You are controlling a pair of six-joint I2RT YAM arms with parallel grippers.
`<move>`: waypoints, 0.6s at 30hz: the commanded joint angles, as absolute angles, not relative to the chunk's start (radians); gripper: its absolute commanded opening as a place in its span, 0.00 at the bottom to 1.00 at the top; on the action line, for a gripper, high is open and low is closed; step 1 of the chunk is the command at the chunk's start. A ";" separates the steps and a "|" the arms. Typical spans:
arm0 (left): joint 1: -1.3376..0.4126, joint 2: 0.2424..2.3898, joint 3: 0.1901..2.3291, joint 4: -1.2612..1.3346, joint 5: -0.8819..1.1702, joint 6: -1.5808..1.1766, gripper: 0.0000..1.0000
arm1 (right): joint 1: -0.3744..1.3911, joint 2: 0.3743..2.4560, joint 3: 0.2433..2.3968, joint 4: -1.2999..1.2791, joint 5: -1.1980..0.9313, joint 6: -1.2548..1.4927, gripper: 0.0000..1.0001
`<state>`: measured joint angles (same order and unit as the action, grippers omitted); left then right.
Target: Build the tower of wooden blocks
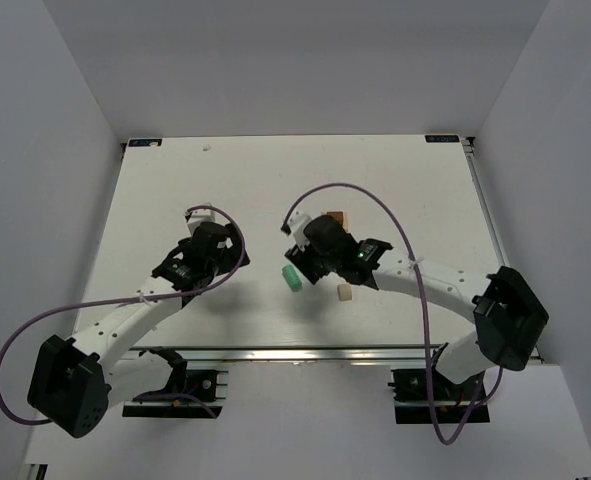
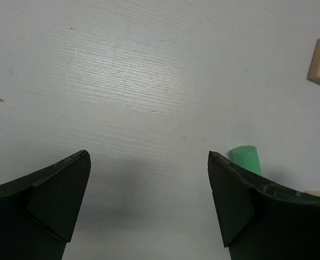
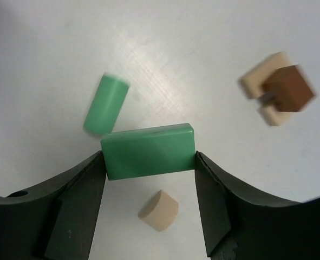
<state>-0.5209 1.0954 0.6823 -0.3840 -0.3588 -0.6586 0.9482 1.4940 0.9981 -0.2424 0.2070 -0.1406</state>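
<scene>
Pale tan base (image 3: 254, 82) and dark brown cube (image 3: 288, 88) made up the wood block tower (image 3: 281, 96), set on the table (image 3: 214, 38) just beyond the right gripper (image 3: 149, 162). A mint green block (image 3: 149, 149) was clamped between that gripper's fingers (image 3: 73, 206), while the left gripper (image 2: 149, 200) was held above the table, fingers spread wide.
</scene>
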 commanded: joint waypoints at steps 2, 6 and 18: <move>-0.528 1.058 0.699 -0.390 -0.380 -0.660 0.98 | 0.924 1.473 1.167 -0.345 0.469 0.056 0.30; -0.528 1.054 0.703 -0.396 -0.377 -0.667 0.98 | 0.858 1.554 1.282 -0.442 0.540 0.245 0.32; -0.526 1.071 0.722 -0.410 -0.406 -0.669 0.98 | 0.724 1.796 1.526 -0.540 0.568 0.377 0.32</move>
<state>-0.5209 1.0809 0.6838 -0.3969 -0.3817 -0.6632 0.7372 1.7641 1.4490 -0.5076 0.5224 0.3107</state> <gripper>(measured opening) 0.982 0.672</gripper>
